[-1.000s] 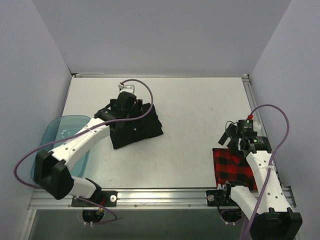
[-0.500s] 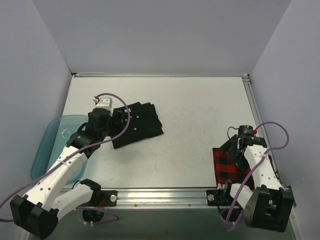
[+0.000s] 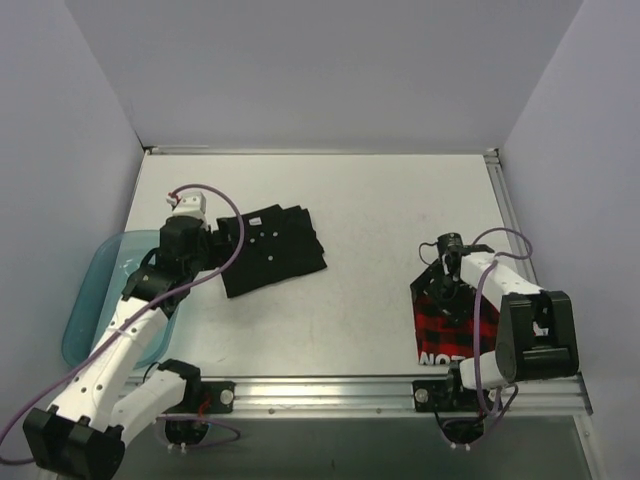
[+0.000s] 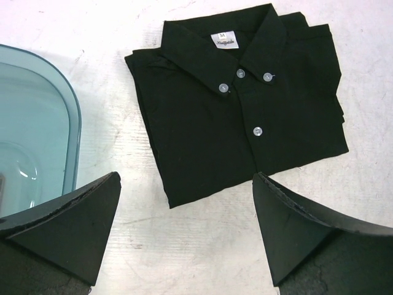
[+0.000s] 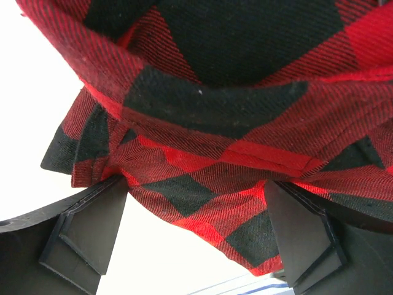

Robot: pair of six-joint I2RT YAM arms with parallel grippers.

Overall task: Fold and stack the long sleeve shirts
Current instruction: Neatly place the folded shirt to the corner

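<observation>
2 shirts apart, both pincers spread wide.
The black shirt (image 3: 272,250) lies folded on the table (image 3: 380,220) toward 10 o'clock, with the left pincer (image 4: 186,184) released at its 9 o'clock. The check shirt (image 3: 450,320) sits bunched at 4 o'clock, its edge between the parted fingers of the right pincer (image 5: 196,184). Pinching only 1 layer could drag it unfolded.

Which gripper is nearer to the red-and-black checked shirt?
Right. The right gripper is open at the far edge of the checked shirt, with the cloth between its fingers. The left gripper, also open, is across the table beside the black shirt.
</observation>
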